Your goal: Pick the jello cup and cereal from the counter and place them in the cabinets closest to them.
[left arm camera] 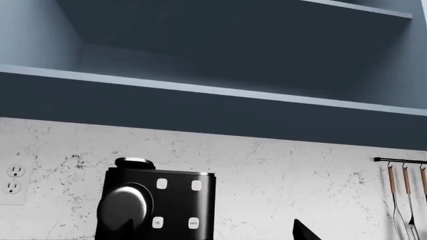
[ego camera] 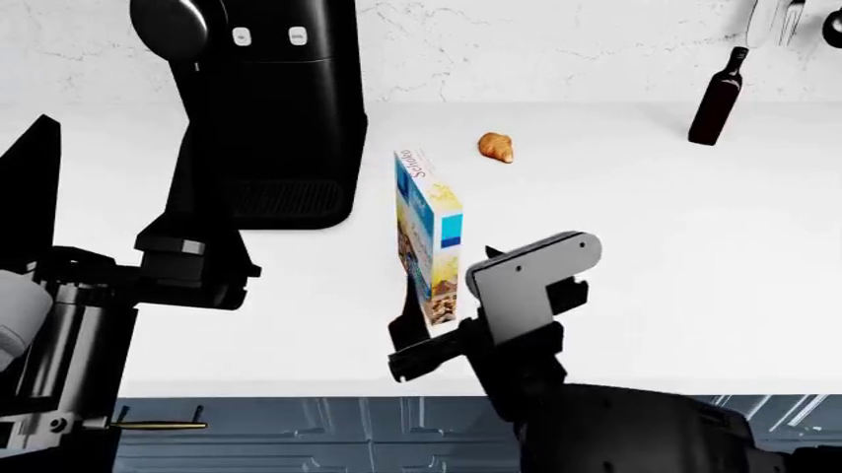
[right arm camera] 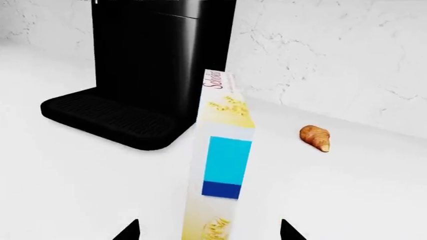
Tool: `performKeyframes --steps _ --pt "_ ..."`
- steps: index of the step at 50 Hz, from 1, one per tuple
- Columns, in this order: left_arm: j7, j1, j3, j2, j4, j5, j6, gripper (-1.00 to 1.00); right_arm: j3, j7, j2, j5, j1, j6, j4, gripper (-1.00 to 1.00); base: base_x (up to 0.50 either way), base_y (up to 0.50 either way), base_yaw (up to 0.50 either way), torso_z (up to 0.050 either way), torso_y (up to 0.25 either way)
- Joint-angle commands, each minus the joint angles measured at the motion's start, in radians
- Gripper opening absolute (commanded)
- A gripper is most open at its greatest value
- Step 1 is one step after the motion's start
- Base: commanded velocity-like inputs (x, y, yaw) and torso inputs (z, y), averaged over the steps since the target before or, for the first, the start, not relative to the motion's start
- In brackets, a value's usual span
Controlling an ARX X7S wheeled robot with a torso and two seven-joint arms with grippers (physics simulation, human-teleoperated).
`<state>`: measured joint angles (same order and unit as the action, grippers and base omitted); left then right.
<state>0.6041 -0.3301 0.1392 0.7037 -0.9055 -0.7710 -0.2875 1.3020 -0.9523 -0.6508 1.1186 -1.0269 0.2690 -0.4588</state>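
The right end effector (ego camera: 418, 335) is spread wide, fingers flanking the upright cereal box (ego camera: 429, 235) on the counter (ego camera: 658, 246), just beside the black coffee machine (ego camera: 270, 108); left end effector's state unclear.

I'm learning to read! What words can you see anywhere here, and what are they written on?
"Schoko": the start of slanted lettering on the top edge of the cereal box; the rest is cut short or too blurred to read.
The coffee machine buttons carry marks too small to read.
The dark bottle shows no readable label.
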Motion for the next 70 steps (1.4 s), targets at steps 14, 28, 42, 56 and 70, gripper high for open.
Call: performKeyframes --steps 14,28,42,56,70 --pt "0.004 0.003 -0.006 0.01 -0.002 -0.01 0.008 1.0 -0.001 0.124 0.098 0.053 0.0 0.002 0.225 1.0 0.0 0.0 0.0 0.0 0.0" --pt "0.004 0.001 0.002 0.011 -0.002 -0.007 0.009 1.0 -0.021 0.17 0.111 0.074 -0.007 -0.007 0.302 1.0 0.0 0.0 0.0 0.0 0.0" --pt "0.069 -0.158 -0.004 0.041 0.027 -0.091 -0.094 1.0 -0.129 -0.033 -0.086 0.266 -0.313 0.205 -0.051 -1.0 0.0 0.0 0.0 0.0 0.0" --pt "0.083 -0.215 0.012 0.06 0.021 -0.114 -0.137 1.0 -0.138 -0.056 -0.127 0.296 -0.427 0.304 -0.125 -1.0 0.0 0.0 0.0 0.0 0.0" --pt "0.144 -0.617 0.117 0.115 0.067 -0.378 -0.451 1.0 -0.136 -0.128 -0.146 0.493 -0.72 0.569 -0.195 -1.0 0.0 0.0 0.0 0.0 0.0"
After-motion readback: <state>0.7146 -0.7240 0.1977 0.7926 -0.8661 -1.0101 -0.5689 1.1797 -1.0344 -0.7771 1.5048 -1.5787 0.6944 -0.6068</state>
